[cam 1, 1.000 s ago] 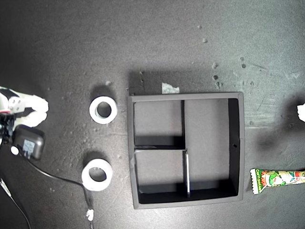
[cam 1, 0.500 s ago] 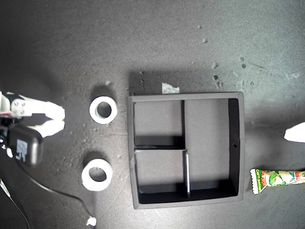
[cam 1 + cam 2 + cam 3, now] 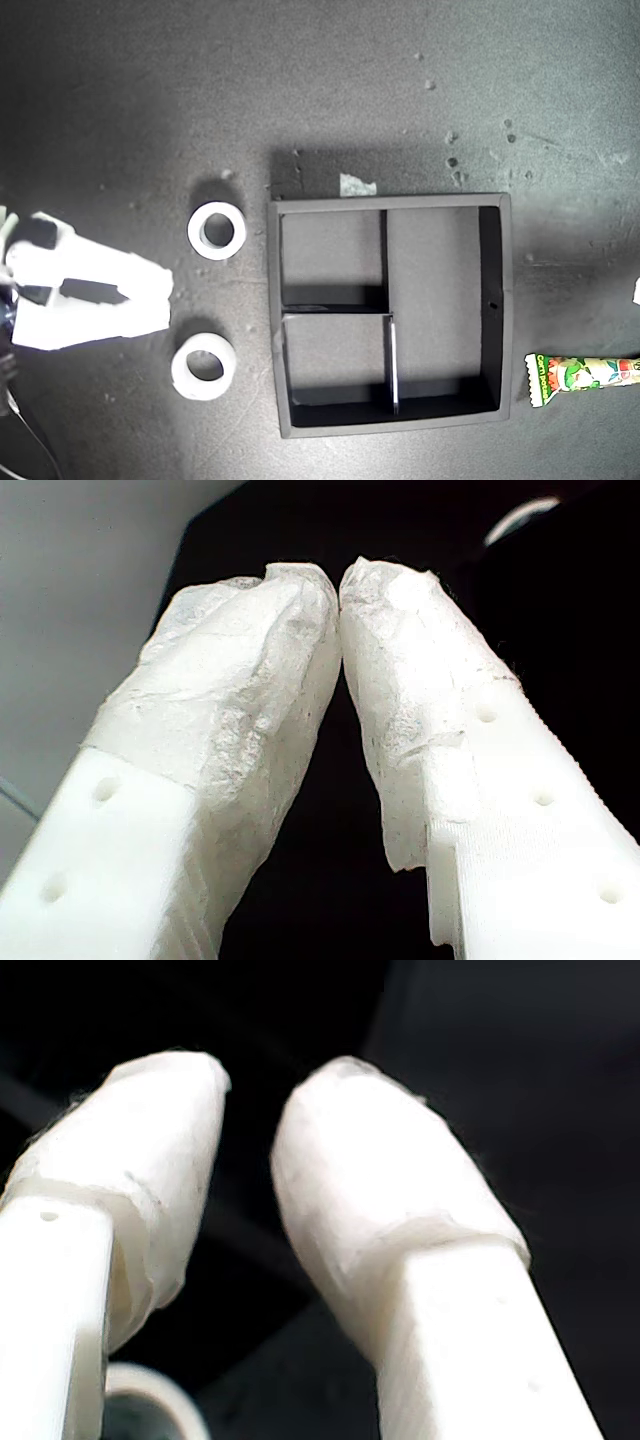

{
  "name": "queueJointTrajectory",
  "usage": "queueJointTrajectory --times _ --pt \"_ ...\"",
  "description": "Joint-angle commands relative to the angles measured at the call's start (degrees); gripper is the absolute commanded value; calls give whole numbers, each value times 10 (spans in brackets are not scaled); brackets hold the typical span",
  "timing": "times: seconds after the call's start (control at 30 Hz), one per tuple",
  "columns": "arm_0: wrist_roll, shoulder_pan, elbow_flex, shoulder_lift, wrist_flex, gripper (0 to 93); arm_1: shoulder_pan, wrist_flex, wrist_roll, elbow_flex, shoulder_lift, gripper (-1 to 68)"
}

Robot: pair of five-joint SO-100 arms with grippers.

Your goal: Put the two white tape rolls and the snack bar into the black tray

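First gripper: the first wrist view shows you my first gripper (image 3: 340, 580) with its padded tips pressed together and nothing between them.
Second gripper: the second wrist view shows my second gripper (image 3: 250, 1100) with a narrow dark gap between its tips, holding nothing. The rim of a white roll (image 3: 165, 1390) shows close beside one finger.
Arm in the exterior view: a white gripper (image 3: 160, 297) reaches in from the exterior view's left, its tip between the two rolls and touching neither. The wrist views do not settle which arm it is.
Second arm part: a small white piece (image 3: 636, 290) shows at the exterior view's right edge, above the snack bar. It is too little to identify.
Upper tape roll (image 3: 193, 231): flat on the dark table (image 3: 300, 90), just beside the tray's wall on the exterior view's left, outside it.
Lower tape roll (image 3: 180, 368): flat on the table, near the same wall, outside the tray.
Snack bar (image 3: 585, 375): lying on the table, just beside the tray on the exterior view's right, running off that edge of the picture.
Black tray (image 3: 390, 201): centre of the exterior view, all compartments bare.
Curved white edge (image 3: 520, 518): seen far off in the first wrist view. You cannot tell what it is.
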Motion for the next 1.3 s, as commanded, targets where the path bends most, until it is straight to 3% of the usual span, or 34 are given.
queueJointTrajectory --times 0.0,0.13,0.27,0.4,0.73,0.97,1.27 --pt "35 -18 19 26 -27 84 8 -39 17 7 4 -2" --pt "66 -18 -90 -6 61 97 29 -39 15 -24 4 -2" --pt "92 -22 -311 -257 156 113 66 94 -10 -159 -6 0" --pt "96 -12 -539 -545 290 141 88 258 -18 -332 -73 61" --pt "47 7 -618 -765 334 171 -76 559 -33 -793 -555 175" --pt "40 9 -622 -813 319 175 -109 576 -1 -781 -577 167" --pt "32 15 -597 -849 258 176 -104 575 14 -771 -577 161"
